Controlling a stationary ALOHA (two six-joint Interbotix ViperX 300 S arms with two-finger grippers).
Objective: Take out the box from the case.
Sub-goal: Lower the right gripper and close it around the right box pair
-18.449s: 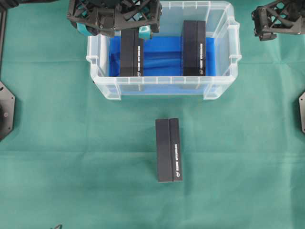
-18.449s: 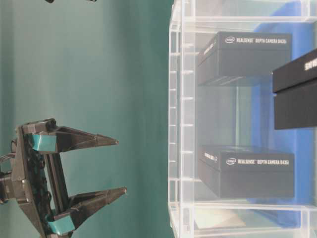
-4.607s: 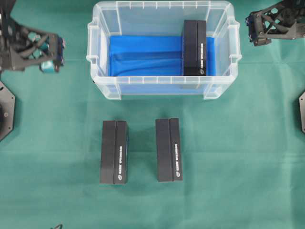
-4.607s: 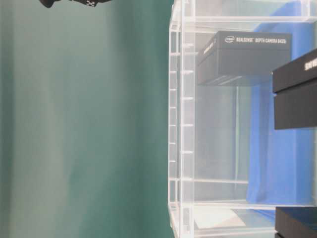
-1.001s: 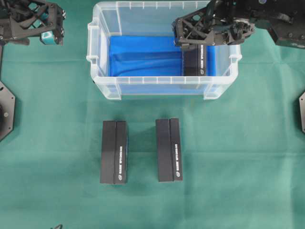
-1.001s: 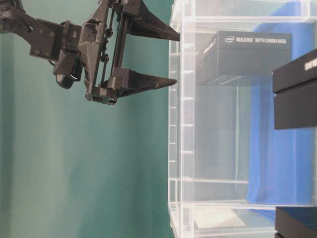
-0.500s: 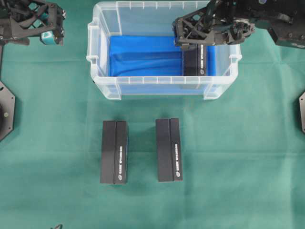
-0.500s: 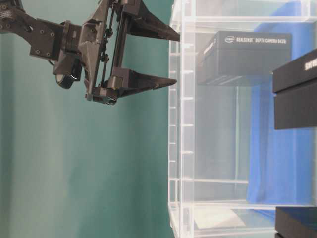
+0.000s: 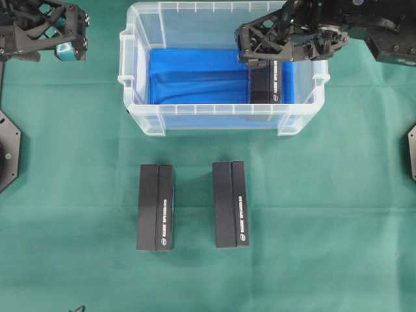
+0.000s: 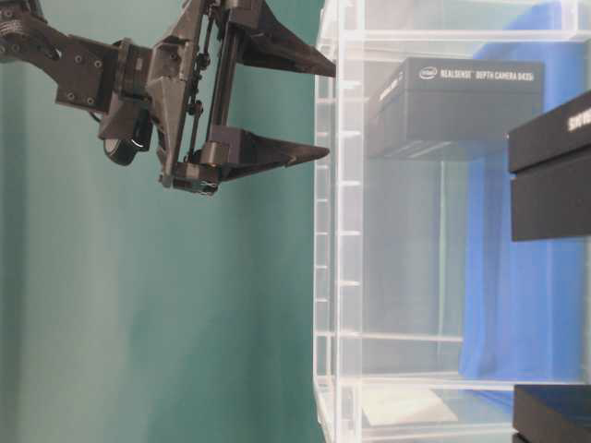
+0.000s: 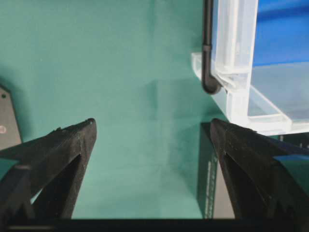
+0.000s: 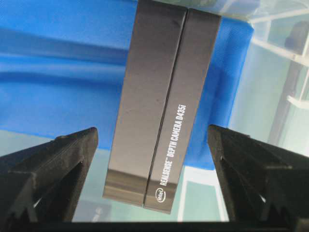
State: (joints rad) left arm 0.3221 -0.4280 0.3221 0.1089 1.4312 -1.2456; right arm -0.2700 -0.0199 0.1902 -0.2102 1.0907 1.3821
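The case [image 9: 132, 107], a clear bin with a blue lining, stands at the back of the green cloth. One black box [image 9: 264, 84] [image 12: 159, 106] [image 10: 457, 101] lies flat inside it on the right. My right gripper [image 9: 265, 49] [image 10: 328, 109] hangs open above the case's rim, directly over that box. In the right wrist view its fingertips [image 12: 94, 131] straddle the box's width without touching it. My left gripper [image 9: 75, 36] [image 11: 152, 123] is open and empty, off to the left of the case.
Two more black boxes [image 9: 155, 207] [image 9: 231, 204] lie side by side on the cloth in front of the case. The left wrist view shows the case's corner and handle [image 11: 211, 84]. Black mounts sit at both table edges.
Since the earliest frames a second box has come out onto the cloth, the left gripper has withdrawn to the far left, and the right gripper has come over the case. Nothing moved in the last second.
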